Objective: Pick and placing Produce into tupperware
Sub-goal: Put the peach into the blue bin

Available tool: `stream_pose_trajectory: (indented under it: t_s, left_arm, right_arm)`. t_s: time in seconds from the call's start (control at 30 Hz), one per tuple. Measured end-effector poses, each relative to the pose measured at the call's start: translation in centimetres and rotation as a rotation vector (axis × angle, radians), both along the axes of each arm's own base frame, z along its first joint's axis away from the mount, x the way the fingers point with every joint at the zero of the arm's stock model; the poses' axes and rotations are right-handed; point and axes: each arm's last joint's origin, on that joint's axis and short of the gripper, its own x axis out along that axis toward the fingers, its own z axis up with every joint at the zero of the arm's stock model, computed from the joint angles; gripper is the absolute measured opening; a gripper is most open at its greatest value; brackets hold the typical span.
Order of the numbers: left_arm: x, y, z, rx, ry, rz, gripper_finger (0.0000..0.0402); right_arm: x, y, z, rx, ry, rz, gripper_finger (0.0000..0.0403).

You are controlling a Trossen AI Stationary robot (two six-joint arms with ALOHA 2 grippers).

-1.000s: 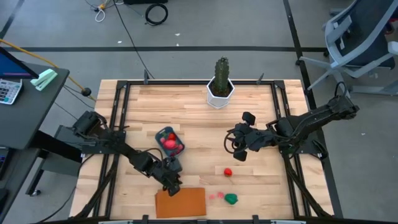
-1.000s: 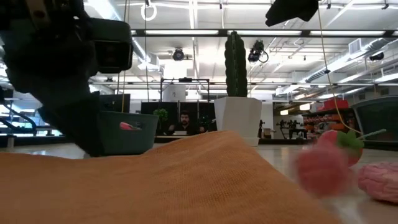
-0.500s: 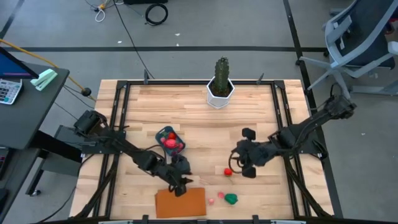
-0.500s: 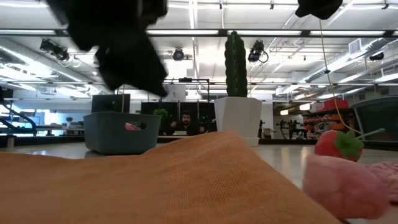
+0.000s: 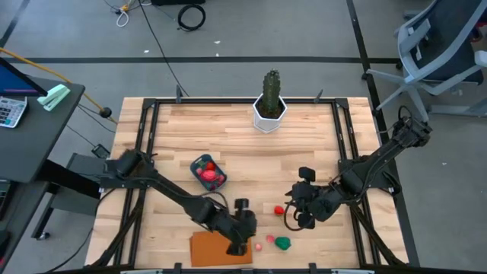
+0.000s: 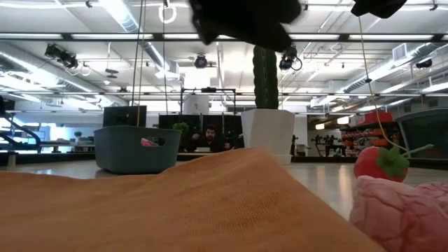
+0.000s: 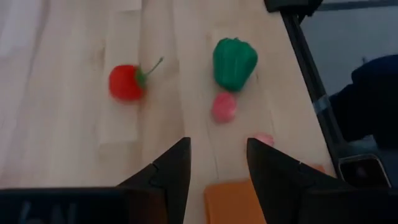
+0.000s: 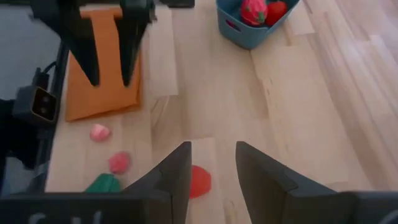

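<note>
The teal tupperware stands left of the table's middle with red produce in it. On the table near the front lie a red piece with a green stem, a green pepper and two pink pieces. My left gripper hangs open over the right end of the orange cloth, its fingers holding nothing. My right gripper is open just right of the red piece, above the table.
A cactus in a white pot stands at the far middle. The orange cloth lies at the near edge and fills the front of the low view. Bare wood stretches between the tupperware and the loose pieces.
My left gripper has swung from the cloth's left end toward the table's right edge, rising and rolling as it went. My right gripper has come toward the near edge and down, close to the red piece. One pink piece has rolled nearer the front edge and stopped.
</note>
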Motion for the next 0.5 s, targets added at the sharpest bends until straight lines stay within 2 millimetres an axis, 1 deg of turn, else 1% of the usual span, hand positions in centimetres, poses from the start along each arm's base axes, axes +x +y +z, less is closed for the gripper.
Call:
stream_pose_trajectory:
  t_s: [0.13,0.2,0.33,0.5]
  left_arm:
    - [1.8,-1.0,-0.7,0.025,0.052,-0.038,0.0162]
    - [2.5,-1.5,-1.2,0.006,0.083,-0.057,0.0162]
    - [3.2,-2.2,-2.6,-0.045,0.158,-0.075,0.0162]
    - [3.2,-3.0,-3.2,-0.054,0.167,-0.083,0.0162]
  right_arm:
    - [-0.3,0.4,0.0,0.000,-0.005,0.012,0.0132]
    - [-0.4,0.6,0.0,-0.005,-0.008,0.016,0.0132]
    - [-0.7,0.9,0.1,-0.018,-0.020,0.019,0.0132]
    - [-0.7,0.9,0.1,-0.020,-0.022,0.018,0.0132]
